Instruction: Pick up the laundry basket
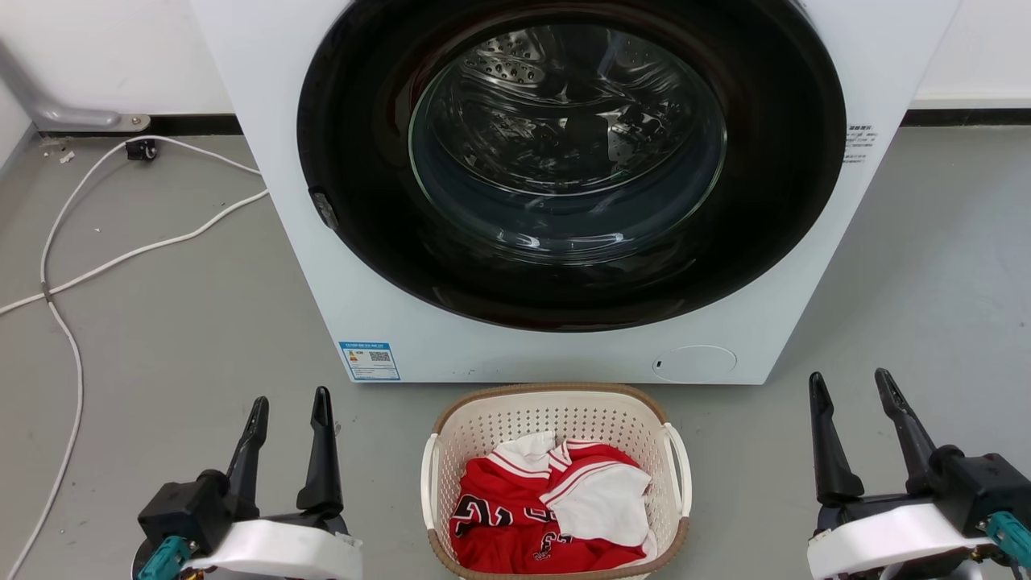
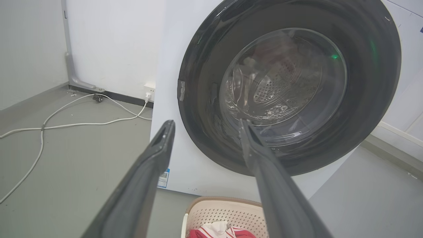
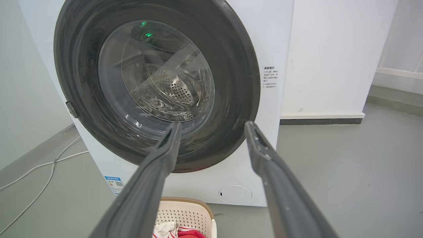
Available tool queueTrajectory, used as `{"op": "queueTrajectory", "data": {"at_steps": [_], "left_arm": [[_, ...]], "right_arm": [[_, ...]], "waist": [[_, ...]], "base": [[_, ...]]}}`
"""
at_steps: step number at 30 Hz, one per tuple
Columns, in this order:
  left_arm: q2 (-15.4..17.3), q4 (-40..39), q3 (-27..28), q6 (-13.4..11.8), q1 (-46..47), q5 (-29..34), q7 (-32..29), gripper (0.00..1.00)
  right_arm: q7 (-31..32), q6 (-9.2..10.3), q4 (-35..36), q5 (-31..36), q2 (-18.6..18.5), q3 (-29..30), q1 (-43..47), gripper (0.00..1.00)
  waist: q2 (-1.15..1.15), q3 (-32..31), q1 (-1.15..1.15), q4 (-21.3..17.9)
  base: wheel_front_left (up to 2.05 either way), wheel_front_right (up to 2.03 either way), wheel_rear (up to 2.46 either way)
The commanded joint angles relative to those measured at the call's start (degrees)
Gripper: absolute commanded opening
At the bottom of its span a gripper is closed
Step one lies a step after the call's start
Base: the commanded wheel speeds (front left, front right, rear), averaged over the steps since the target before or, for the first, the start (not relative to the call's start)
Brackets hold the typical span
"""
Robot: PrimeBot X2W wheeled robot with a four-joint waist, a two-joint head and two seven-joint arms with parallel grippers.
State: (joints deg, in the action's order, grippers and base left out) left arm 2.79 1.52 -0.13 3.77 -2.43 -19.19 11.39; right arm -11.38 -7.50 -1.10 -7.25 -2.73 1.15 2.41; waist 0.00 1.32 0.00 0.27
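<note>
While left pincer [image 1: 291, 396] and right pincer [image 1: 848, 375] gape, the laundry basket [image 1: 564, 420] sits on grey floor [image 1: 177, 322].

Left hand [image 1: 291, 396] and right hand [image 1: 849, 375] have long black tapered fingers [image 1: 322, 451], white wrist shells [image 1: 274, 552], teal fittings [image 1: 165, 557].

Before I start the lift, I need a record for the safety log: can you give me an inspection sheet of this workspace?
Surface: grey floor.
Job's things: laundry basket on the floor before the washing machine, red and white clothes inside.
Clutter: nothing seen.
Grippers: left gripper and right gripper open, empty, on either side of the basket, apart from it.
Cables: white cable loose on the floor at left.
Surroundings: machine door shut; white wall behind.
</note>
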Motion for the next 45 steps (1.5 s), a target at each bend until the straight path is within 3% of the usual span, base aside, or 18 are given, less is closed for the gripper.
{"op": "queueTrajectory", "data": {"at_steps": [1,31,45], "left_arm": [[0.1,-0.5,-0.2,-0.2,-0.3,1.5,0.6,1.0],[0.1,-0.7,-0.7,-0.8,-2.5,13.7,3.9,1.0],[0.1,-0.4,-0.7,-1.1,-2.5,14.0,3.9,1.0]], "right_arm": [[-0.6,0.02,0.8,1.8,-0.2,0.0,0.4,1.0],[-3.9,0.02,0.2,12.1,-0.2,0.2,1.9,1.0],[-3.9,0.02,0.0,11.5,-0.2,0.3,2.1,1.0]], "waist": [[0.0,0.1,0.0,0.0],[0.0,0.4,0.0,0.2],[0.0,0.4,0.0,0.3]], "base": [[0.0,0.0,0.0],[0.0,0.0,0.0],[0.0,0.0,0.0]]}}
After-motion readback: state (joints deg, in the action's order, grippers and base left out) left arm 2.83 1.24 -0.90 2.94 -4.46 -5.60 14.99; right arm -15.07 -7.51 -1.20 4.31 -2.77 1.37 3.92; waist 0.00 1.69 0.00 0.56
